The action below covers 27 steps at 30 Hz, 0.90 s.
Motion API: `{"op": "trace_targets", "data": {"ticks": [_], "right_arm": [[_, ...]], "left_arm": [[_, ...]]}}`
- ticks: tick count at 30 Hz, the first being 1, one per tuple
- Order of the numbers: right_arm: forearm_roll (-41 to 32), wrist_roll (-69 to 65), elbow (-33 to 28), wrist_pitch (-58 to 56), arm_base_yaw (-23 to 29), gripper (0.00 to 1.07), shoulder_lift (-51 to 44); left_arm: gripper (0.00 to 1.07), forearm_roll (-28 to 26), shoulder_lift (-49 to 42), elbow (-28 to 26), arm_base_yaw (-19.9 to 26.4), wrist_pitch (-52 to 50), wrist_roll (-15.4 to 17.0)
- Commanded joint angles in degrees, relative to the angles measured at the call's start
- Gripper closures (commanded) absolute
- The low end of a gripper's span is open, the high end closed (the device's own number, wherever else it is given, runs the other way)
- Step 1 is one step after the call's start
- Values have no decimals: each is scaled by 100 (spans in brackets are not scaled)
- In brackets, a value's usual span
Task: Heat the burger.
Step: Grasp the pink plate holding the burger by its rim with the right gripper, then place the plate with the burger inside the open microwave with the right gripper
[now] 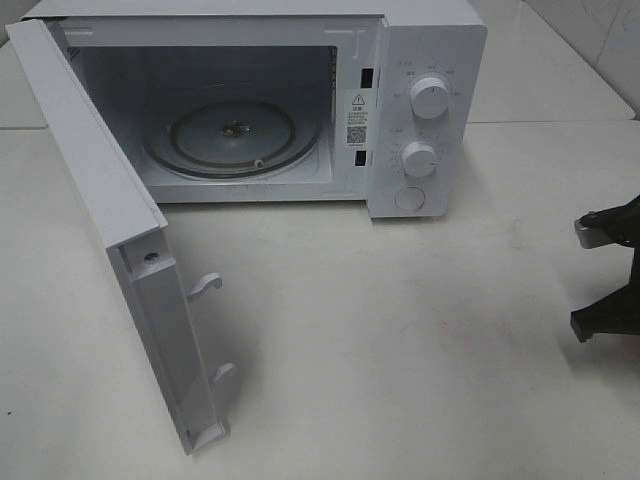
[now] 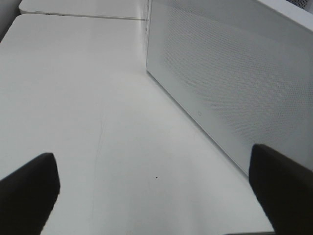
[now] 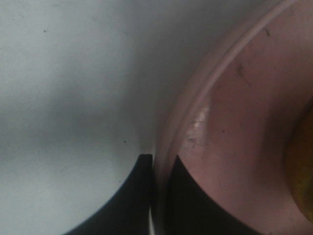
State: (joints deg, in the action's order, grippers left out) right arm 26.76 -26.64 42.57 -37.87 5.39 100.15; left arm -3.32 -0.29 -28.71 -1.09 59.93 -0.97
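- High view: white microwave (image 1: 400, 60) stands at the far side of the surface (image 1: 400, 340), front facing near.
- Its door (image 1: 110, 230) is swung wide open to the left, with two latch hooks sticking out of its free edge.
- Cavity unlit; glass turntable (image 1: 235, 130) sits bare in the middle of its floor.
- Control panel on the microwave's right side: upper knob (image 1: 430, 97), lower knob (image 1: 419, 158), round button (image 1: 409, 197) beneath them.
- Right arm (image 1: 615, 225) shows only as dark parts at the right edge, near the surface and well apart from the microwave.
- Left wrist view: left gripper (image 2: 152, 159) is over bare surface, its dark fingers (image 2: 29, 196) spread wide with nothing between them.
- The door's perforated outer face stands just beside it, not touching.
- Right wrist view: right gripper (image 3: 160, 161) is clamped on the raised rim of a pink plate (image 3: 234, 122), one finger outside the rim and one inside.
- Burger (image 3: 302, 166) sits on that plate, inward of the rim, seen only as a blurred yellow-brown sliver at the frame edge.
- Plate rests on the surface.
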Motion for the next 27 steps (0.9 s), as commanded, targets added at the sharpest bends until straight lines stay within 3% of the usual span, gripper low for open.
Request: {"op": "trace_targets", "data": {"ticks": [1, 13, 27], "right_arm": [[625, -498, -46, -327, 315, 107, -34], [1197, -900, -109, -1123, 1117, 107, -241], [1215, -968, -584, -1501, 1942, 107, -1026]], "left_arm": [[9, -11, -138, 23, -11, -52, -23], [9, -11, -138, 23, -11, -52, -23], [9, -11, -138, 23, -11, -52, -23]]}}
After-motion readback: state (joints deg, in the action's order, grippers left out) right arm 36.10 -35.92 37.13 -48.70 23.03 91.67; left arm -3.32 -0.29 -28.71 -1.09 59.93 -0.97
